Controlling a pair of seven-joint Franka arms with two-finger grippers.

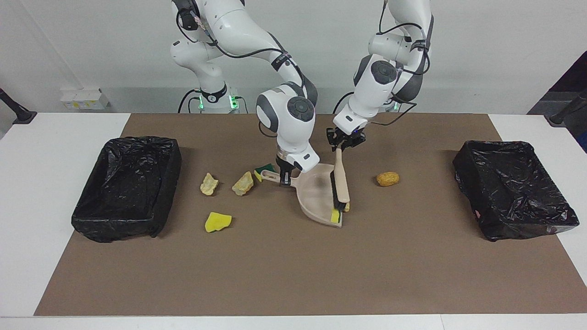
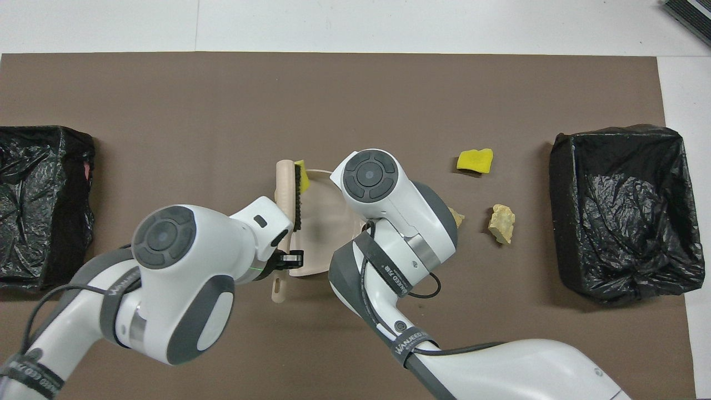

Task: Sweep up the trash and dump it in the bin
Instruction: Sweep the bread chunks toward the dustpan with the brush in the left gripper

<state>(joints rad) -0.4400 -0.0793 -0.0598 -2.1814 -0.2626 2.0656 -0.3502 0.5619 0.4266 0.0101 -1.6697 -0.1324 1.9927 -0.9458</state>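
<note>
1. My right gripper [image 1: 284, 176] is at the middle of the brown mat [image 1: 293, 275], and its fingers pinch the handle of the beige plastic dustpan [image 1: 316, 192].
2. The dustpan rests on the mat, with its open mouth turned toward the left arm's end of the table.
3. My left gripper [image 1: 341, 143] grips the top of the handle of the pale wooden brush with black bristles [image 1: 340, 181].
4. The brush stands tilted, and its bristles are at the mouth of the dustpan.
5. A small yellow sponge chunk [image 1: 336, 215] lies at the lip of the dustpan, touching the end of the brush.
6. A golden-brown bread-like piece [image 1: 388, 178] lies on the mat between the dustpan and the black-lined bin at the left arm's end [image 1: 513, 192], well apart from the brush.
7. A green-yellow sponge [image 1: 262, 173] lies just beside the dustpan handle.
8. Two pale beige lumps [image 1: 243, 183] [image 1: 209, 184] lie toward the black-lined bin at the right arm's end [image 1: 128, 188].
9. A bright yellow sponge piece [image 1: 217, 222] lies farther from the robots than these lumps.
</note>
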